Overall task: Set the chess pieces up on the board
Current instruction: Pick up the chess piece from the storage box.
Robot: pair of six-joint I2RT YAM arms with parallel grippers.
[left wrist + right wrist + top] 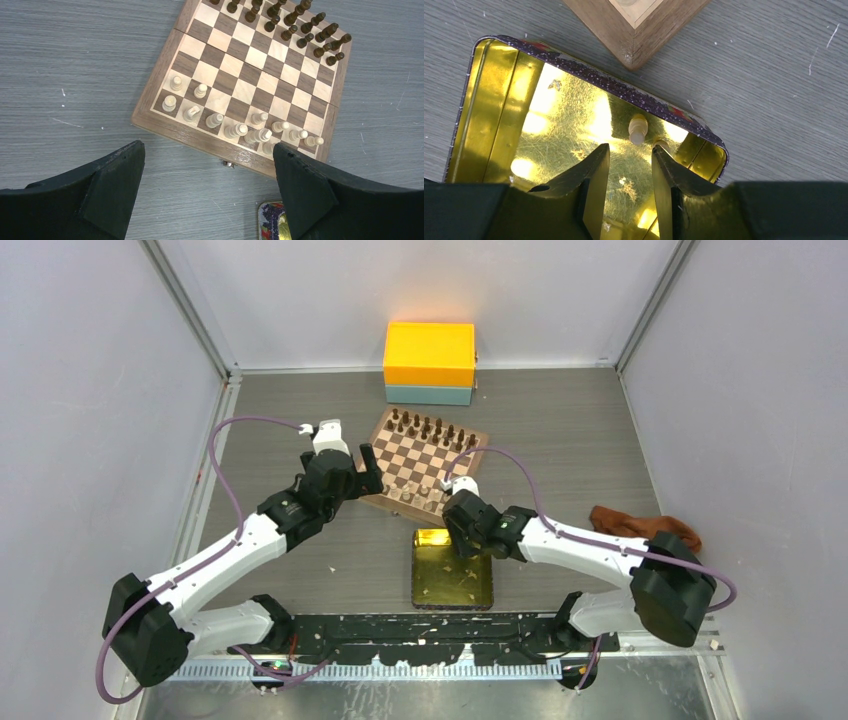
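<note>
Left fingers (112, 187) are spread wide and empty above the bench (75, 70), just off the near edge of the board (246, 93). Cream chess pieces (235, 131) stand in the board's two nearest rows, with some squares there unfilled. Dark pieces (300, 27) occupy the far rows. Right fingers (594, 172) are slightly parted, gripping nothing, over the gold tin tray (494, 100), which lies just beside a corner of the board. One cream piece (638, 129) rests in the tray. A pale shape (661, 145) beside it, half hidden by a finger, is possibly another.
</note>
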